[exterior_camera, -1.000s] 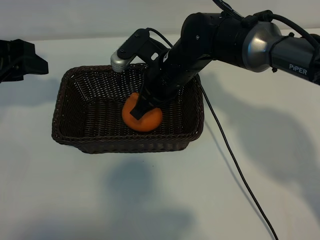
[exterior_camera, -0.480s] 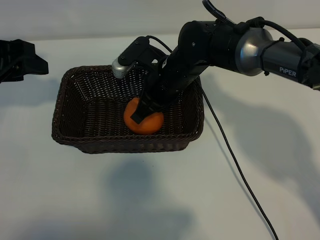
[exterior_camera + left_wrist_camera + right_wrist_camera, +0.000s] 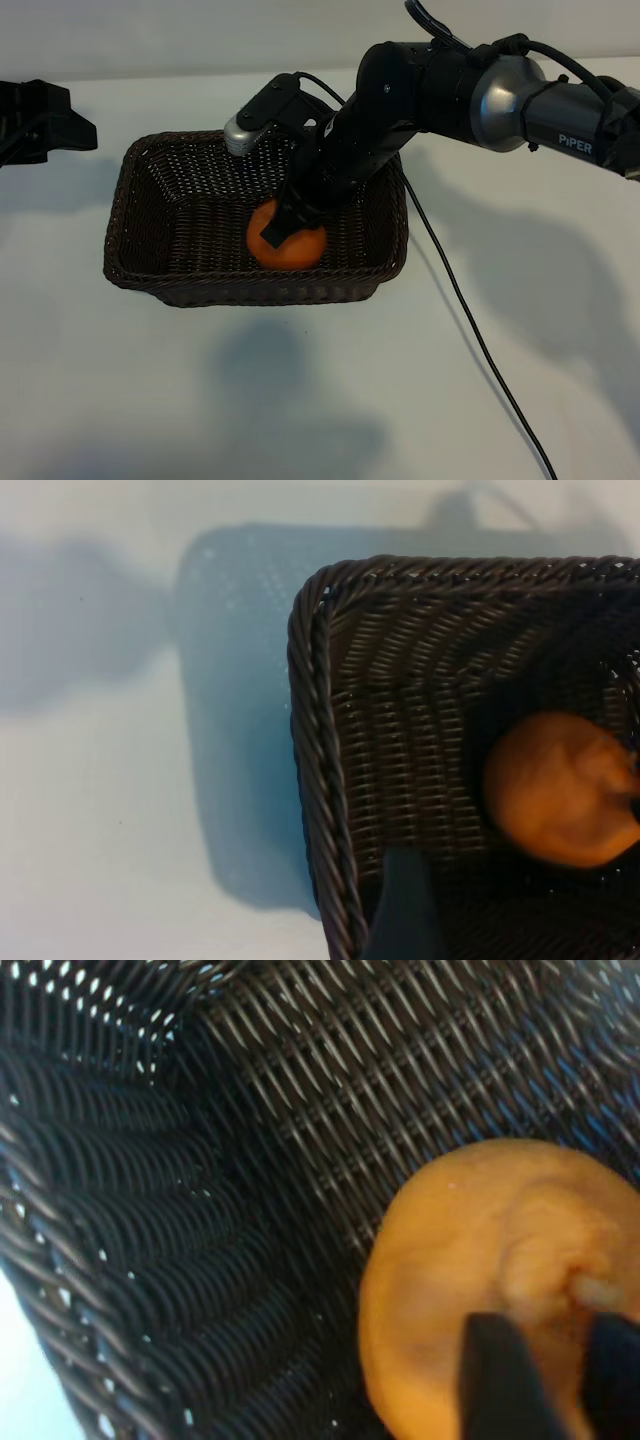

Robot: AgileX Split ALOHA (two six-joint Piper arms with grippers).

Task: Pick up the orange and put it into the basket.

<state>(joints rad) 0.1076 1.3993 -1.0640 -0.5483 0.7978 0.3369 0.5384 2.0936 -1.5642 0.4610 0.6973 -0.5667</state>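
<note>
The orange (image 3: 292,247) lies on the floor of the dark brown wicker basket (image 3: 127,205), near its front wall. My right gripper (image 3: 277,228) reaches down into the basket from the right. Its two dark fingers (image 3: 500,1380) stand close together on either side of the orange's (image 3: 450,1260) stem bump and press against it. My left gripper (image 3: 45,125) is parked at the far left of the table, apart from the basket. In the left wrist view one of its fingers (image 3: 402,910) shows over the basket's rim (image 3: 310,730), with the orange (image 3: 560,790) farther in.
A black cable (image 3: 470,330) runs from the right arm across the white table towards the front right. The basket's walls stand around the right gripper on all sides.
The right arm has sunk a little and shifted slightly, setting the orange on the basket floor. Over the last half second nothing visibly moves. The left arm stays still.
</note>
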